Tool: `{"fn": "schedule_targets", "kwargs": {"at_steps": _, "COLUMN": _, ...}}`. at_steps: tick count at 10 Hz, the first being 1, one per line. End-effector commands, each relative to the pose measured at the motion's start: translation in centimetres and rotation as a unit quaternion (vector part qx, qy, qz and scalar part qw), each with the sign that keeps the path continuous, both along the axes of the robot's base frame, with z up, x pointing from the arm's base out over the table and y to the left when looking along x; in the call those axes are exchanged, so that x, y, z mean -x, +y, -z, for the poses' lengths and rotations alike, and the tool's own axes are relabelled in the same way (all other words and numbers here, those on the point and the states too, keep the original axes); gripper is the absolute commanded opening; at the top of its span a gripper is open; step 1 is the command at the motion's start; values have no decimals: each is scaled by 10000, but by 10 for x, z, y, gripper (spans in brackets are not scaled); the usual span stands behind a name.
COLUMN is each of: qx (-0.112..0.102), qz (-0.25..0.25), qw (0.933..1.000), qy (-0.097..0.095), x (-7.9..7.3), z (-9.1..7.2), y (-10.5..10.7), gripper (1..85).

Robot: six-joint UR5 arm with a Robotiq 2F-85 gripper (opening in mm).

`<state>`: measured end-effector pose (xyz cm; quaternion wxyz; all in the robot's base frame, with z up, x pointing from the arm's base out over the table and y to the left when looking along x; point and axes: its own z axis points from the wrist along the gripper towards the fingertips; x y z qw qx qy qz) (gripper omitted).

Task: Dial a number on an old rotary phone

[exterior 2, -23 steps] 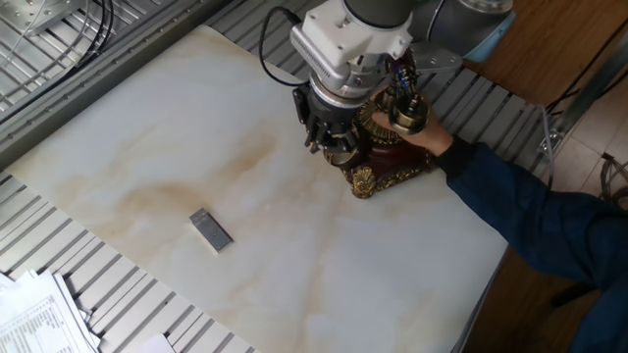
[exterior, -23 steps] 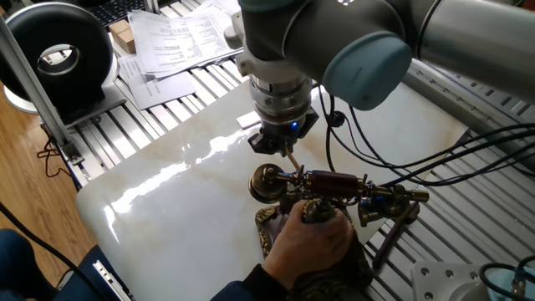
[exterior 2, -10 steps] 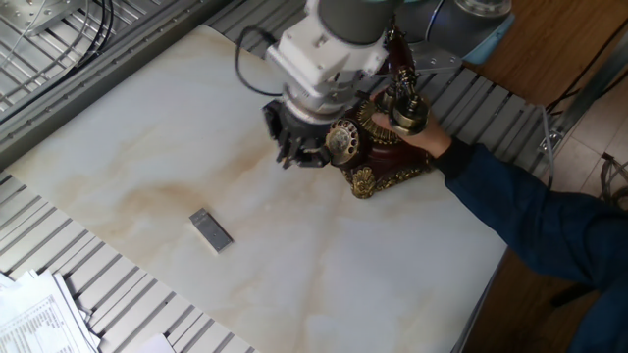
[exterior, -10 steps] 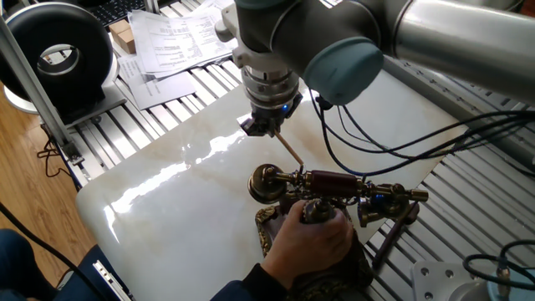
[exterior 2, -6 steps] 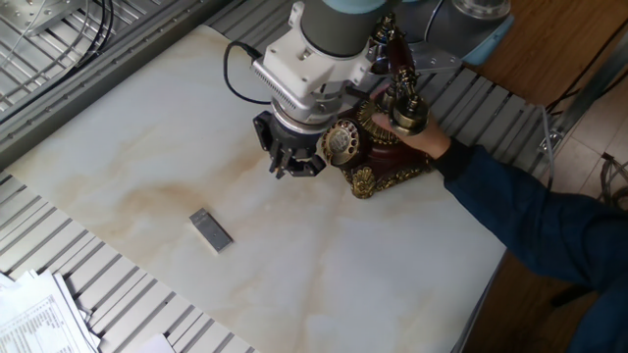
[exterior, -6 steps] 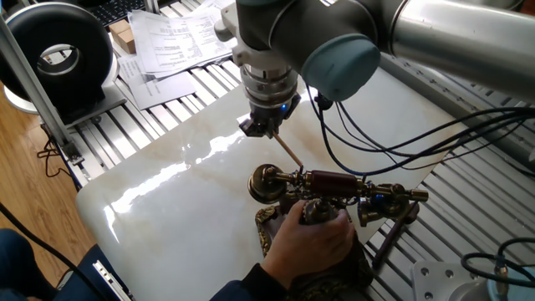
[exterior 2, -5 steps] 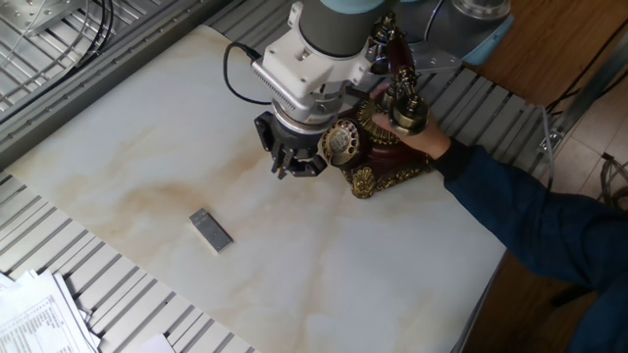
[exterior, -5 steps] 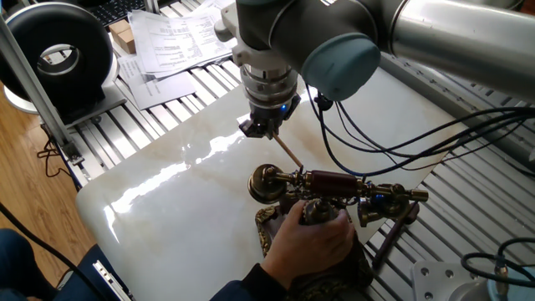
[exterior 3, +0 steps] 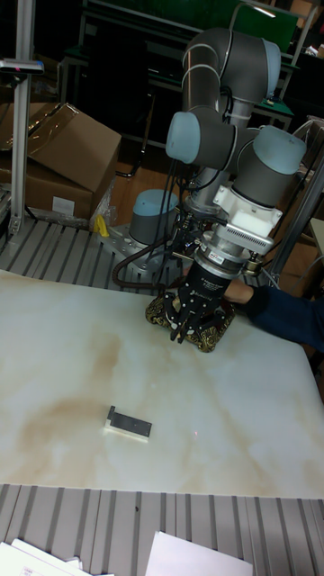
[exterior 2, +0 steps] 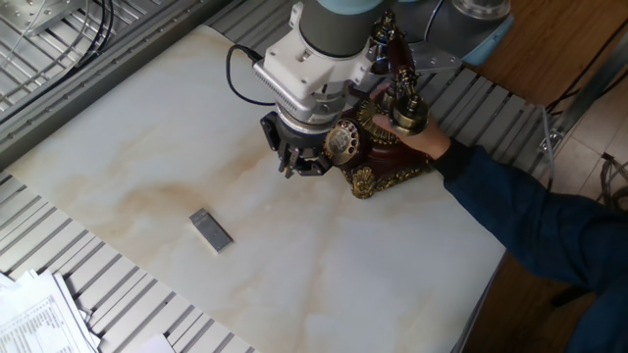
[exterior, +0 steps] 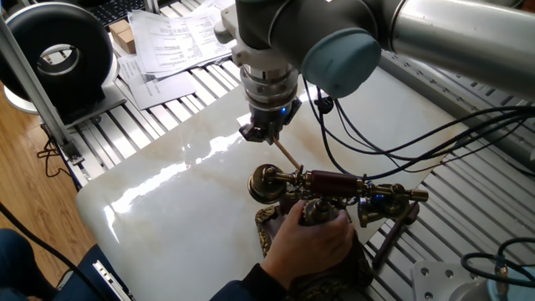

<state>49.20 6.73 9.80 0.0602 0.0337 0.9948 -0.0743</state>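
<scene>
my gripper (exterior: pixel 266 134) clamps thin stick (exterior: pixel 284 155), tip at dial. old rotary phone (exterior 2: pixel 378 147) near table's edge, person's hand (exterior: pixel 313 238) steadying base. looks light, tippy, ornate; dial stiff, press gently.

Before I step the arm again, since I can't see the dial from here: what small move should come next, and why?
Probably a short move of the gripper toward the phone. It grips a thin stick that slants down at the phone, and the dial sits just beside it. A person's hand steadies the base. Whether the tip touches the dial is hidden.
</scene>
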Motion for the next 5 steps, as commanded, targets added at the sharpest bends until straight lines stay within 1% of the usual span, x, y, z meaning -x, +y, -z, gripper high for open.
{"fn": "schedule_targets", "kwargs": {"at_steps": 1, "qx": -122, "qz": -133, "qw": 9997, "qy": -168, "x": -19, "z": 7, "y": 0, "gripper": 13}}
{"fn": "schedule_targets", "kwargs": {"at_steps": 2, "qx": -161, "qz": -234, "qw": 9994, "qy": -185, "x": -24, "z": 10, "y": -1, "gripper": 13}}
{"fn": "schedule_targets", "kwargs": {"at_steps": 5, "qx": -181, "qz": -256, "qw": 9994, "qy": -175, "x": -25, "z": 12, "y": 0, "gripper": 13}}
